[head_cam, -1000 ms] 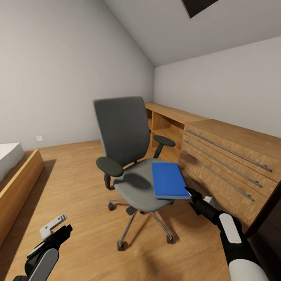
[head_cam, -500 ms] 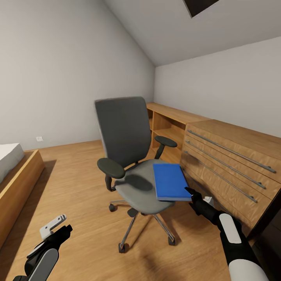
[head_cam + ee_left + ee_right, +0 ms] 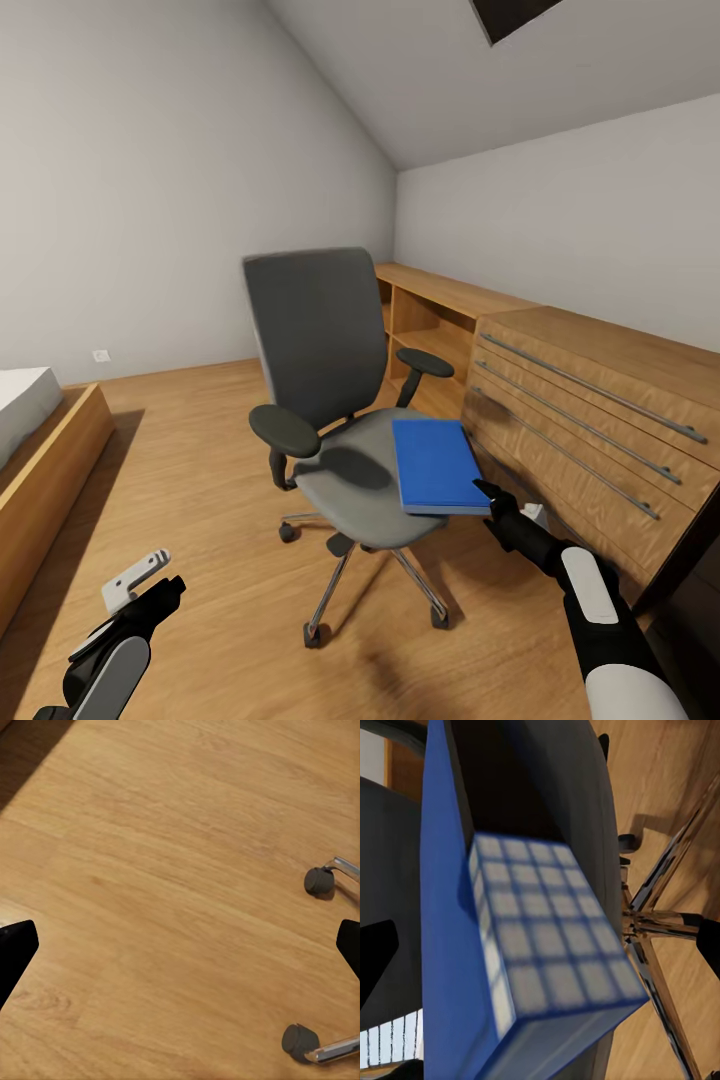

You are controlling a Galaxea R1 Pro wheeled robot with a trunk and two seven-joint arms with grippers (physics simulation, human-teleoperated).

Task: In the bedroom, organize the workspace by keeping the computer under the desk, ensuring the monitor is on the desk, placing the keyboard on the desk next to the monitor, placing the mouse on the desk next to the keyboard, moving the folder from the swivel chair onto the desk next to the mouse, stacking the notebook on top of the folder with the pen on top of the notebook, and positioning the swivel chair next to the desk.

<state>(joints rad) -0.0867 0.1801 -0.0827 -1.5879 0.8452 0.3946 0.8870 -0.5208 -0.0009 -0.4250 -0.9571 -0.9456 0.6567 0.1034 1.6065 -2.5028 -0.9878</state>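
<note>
**Op:** While I'm easing the right gripper (image 3: 484, 489) toward the chair (image 3: 345, 420), I'm seeing the folder (image 3: 433, 464) lying flat on the seat, its near corner jutting past the seat edge toward the drawers (image 3: 580, 420). My fingertips are sitting just at that corner.

**Spotter:** Are the jaws on it?

**Op:** I'm not reading them as closed on it. Through the right wrist camera the folder (image 3: 502, 967) is sitting between two dark tips at the frame's edges, so the jaws are standing wide, with the corner inside the gap but neither finger clearly touching.

**Spotter:** And the left?

**Op:** I'm keeping the left gripper (image 3: 140, 585) hanging low over the floor (image 3: 200, 480), well apart from the chair. Its wrist camera is looking down at bare boards and two casters (image 3: 319, 880), with the jaws wide and holding nothing.

**Spotter:** What's worrying you?

**Op:** I'm thinking the chair is the trouble. It's on casters and it swivels, so any push as I close could roll or turn it, and the folder would be sliding off the seat. I'm also pinching only a corner, so a smooth folder could be pivoting out of the grip on the lift. The drawers are crowding my forearm too.
</note>
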